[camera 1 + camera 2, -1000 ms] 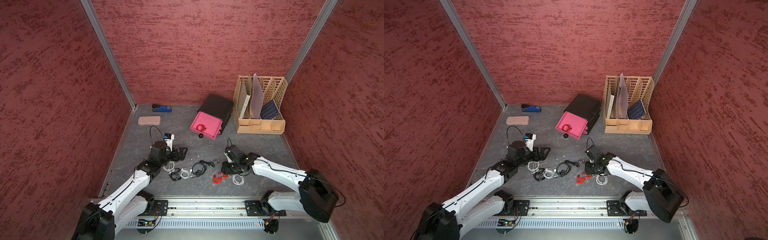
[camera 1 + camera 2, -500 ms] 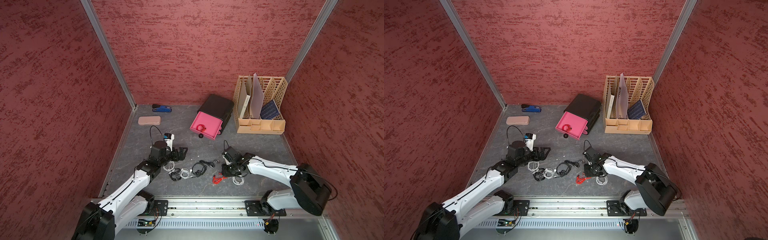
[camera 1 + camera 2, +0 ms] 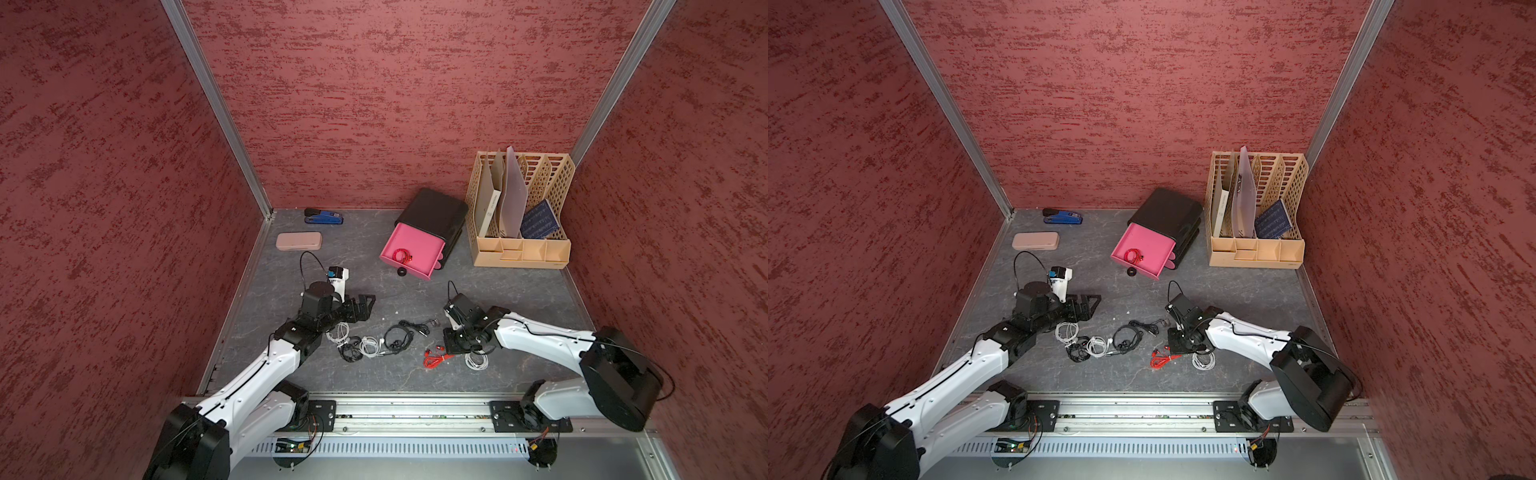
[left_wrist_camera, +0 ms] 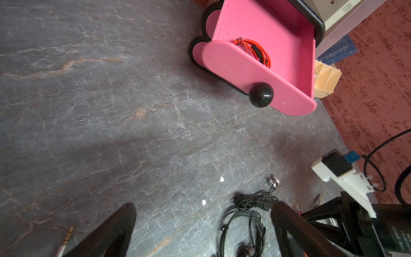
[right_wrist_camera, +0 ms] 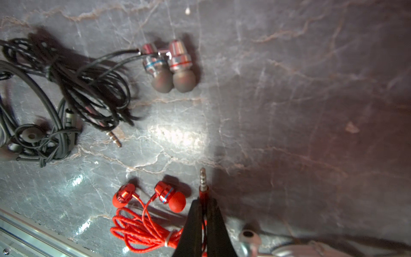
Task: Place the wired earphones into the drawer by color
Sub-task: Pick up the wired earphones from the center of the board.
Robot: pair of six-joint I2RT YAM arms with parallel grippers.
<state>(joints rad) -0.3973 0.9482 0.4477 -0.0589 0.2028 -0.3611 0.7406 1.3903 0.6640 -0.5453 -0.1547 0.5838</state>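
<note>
Grey tabletop (image 3: 374, 376) | right fingers (image 5: 192, 224) pinch red earphones (image 5: 142, 231), cable partly hidden | left fingers (image 4: 106, 233) spread

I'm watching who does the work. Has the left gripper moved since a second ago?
No. The left gripper stays open in the same spot, no nearer the black knob of the pink drawer than before.

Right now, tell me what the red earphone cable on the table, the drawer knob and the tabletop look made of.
Red earphone cable: probably braided fabric sleeve, matte; twisted weave shows.
Knob: glossy black, likely plastic; sharp highlights.
Tabletop: grey, veined like marble, slight sheen; stone or print, unclear.
</note>
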